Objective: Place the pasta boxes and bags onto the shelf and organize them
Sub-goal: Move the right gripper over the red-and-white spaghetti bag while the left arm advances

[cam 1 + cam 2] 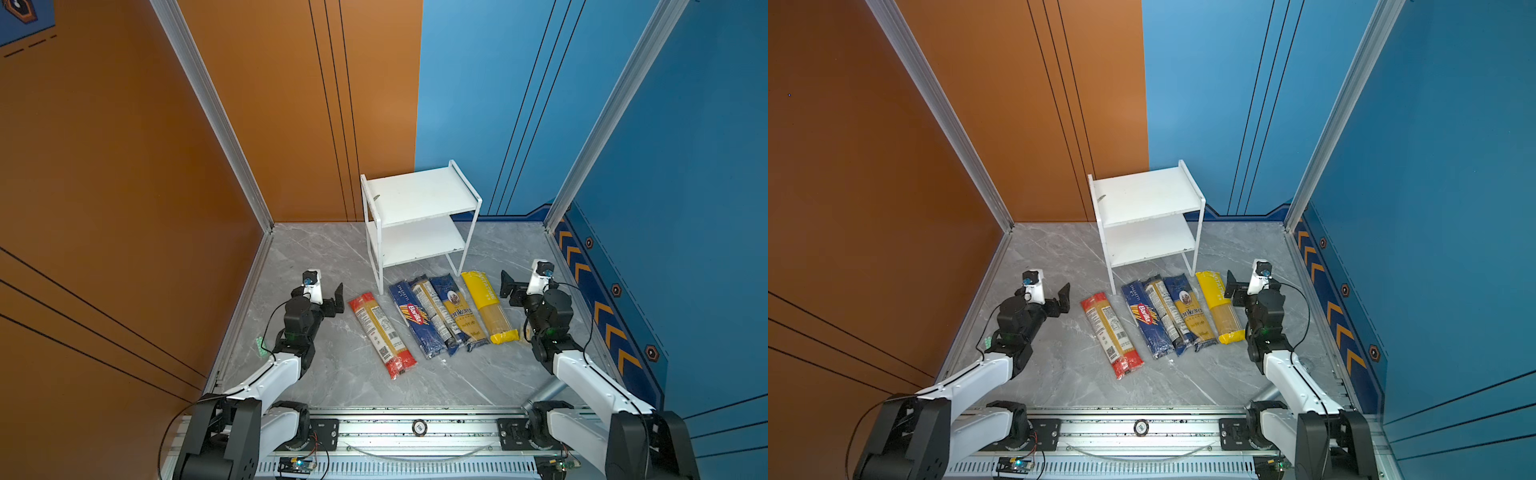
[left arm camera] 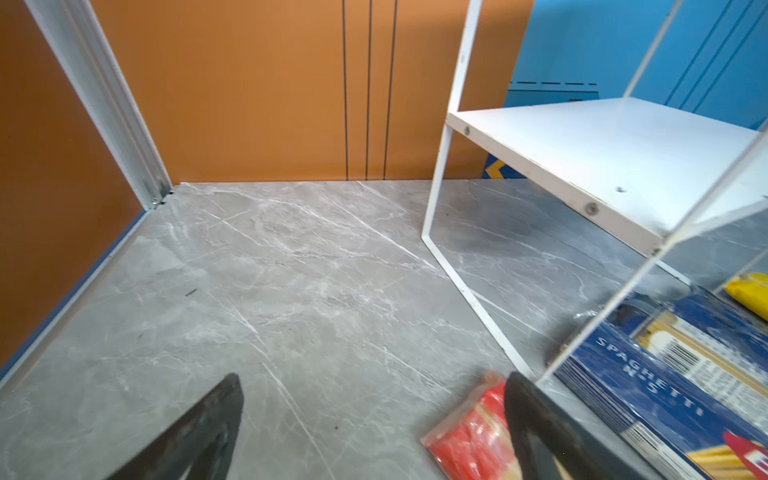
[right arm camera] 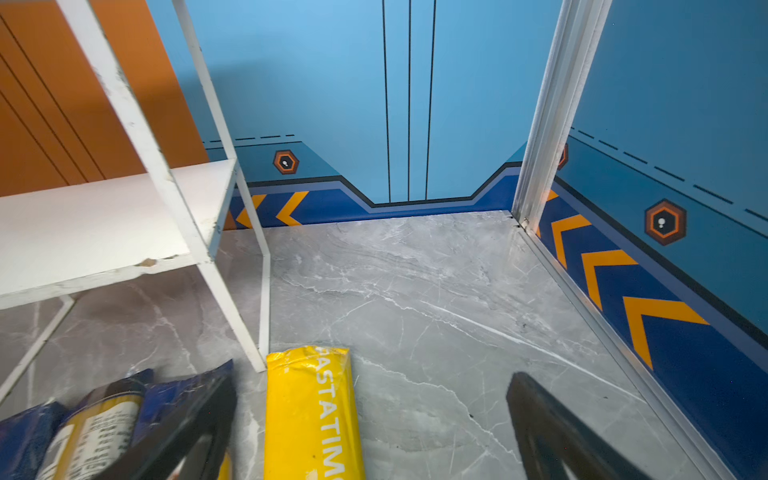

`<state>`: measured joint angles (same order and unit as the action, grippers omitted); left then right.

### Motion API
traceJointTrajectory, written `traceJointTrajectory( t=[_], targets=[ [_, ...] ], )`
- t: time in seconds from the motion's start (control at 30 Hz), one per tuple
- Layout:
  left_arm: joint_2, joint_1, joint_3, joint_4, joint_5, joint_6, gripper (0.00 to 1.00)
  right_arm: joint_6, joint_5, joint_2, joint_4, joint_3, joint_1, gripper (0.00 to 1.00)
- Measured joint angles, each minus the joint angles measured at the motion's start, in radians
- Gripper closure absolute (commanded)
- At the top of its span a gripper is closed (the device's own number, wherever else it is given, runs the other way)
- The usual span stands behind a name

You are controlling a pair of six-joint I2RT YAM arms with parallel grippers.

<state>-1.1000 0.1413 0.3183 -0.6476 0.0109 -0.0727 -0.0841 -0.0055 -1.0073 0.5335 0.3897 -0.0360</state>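
Note:
Five long pasta packs lie side by side on the grey floor in front of the white two-tier shelf [image 1: 424, 193] [image 1: 1148, 199], whose boards are bare. From left they are: red-ended clear [image 1: 381, 334] [image 2: 469, 436], dark blue Barilla [image 1: 415, 318] [image 2: 648, 395], clear with dark-blue label [image 1: 436, 316], blue-yellow with portrait [image 1: 457, 311], and bright yellow [image 1: 488, 305] [image 3: 311, 407]. My left gripper [image 1: 334, 301] [image 2: 374, 380] hovers open just left of the red-ended pack's far end. My right gripper [image 1: 509, 286] [image 3: 373, 382] stands open just right of the yellow pack's far end. Neither holds anything.
Orange wall panels [image 1: 124, 166] close the left side and left half of the back, and blue ones [image 1: 685, 208] the right side and right half of the back, with aluminium posts at the corners. The shelf's thin legs [image 2: 436, 199] [image 3: 232, 316] stand close to the packs' far ends. A metal rail [image 1: 415, 428] runs along the front edge.

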Motion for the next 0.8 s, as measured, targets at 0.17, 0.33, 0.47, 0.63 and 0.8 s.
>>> traceJointTrajectory(
  t=[0.17,0.33,0.47,0.63,0.8],
  targets=[
    [0.079,0.057,0.046,0.135,-0.002,-0.055,0.02,-0.031,-0.072,0.141,-0.164,0.005,-0.02,0.0],
    [0.138,0.105,0.065,0.2,-0.013,-0.119,0.02,-0.055,-0.151,0.23,-0.32,0.054,-0.048,0.0],
    [0.158,0.129,0.084,0.293,-0.02,-0.179,0.02,-0.074,-0.224,0.267,-0.431,0.107,-0.093,0.0],
    [0.142,0.129,0.185,0.485,-0.041,-0.277,0.02,-0.098,-0.28,0.269,-0.534,0.158,-0.196,0.0],
    [0.093,0.13,0.214,0.563,-0.111,-0.341,0.02,-0.116,-0.275,0.24,-0.587,0.18,-0.353,0.0]
  ],
)
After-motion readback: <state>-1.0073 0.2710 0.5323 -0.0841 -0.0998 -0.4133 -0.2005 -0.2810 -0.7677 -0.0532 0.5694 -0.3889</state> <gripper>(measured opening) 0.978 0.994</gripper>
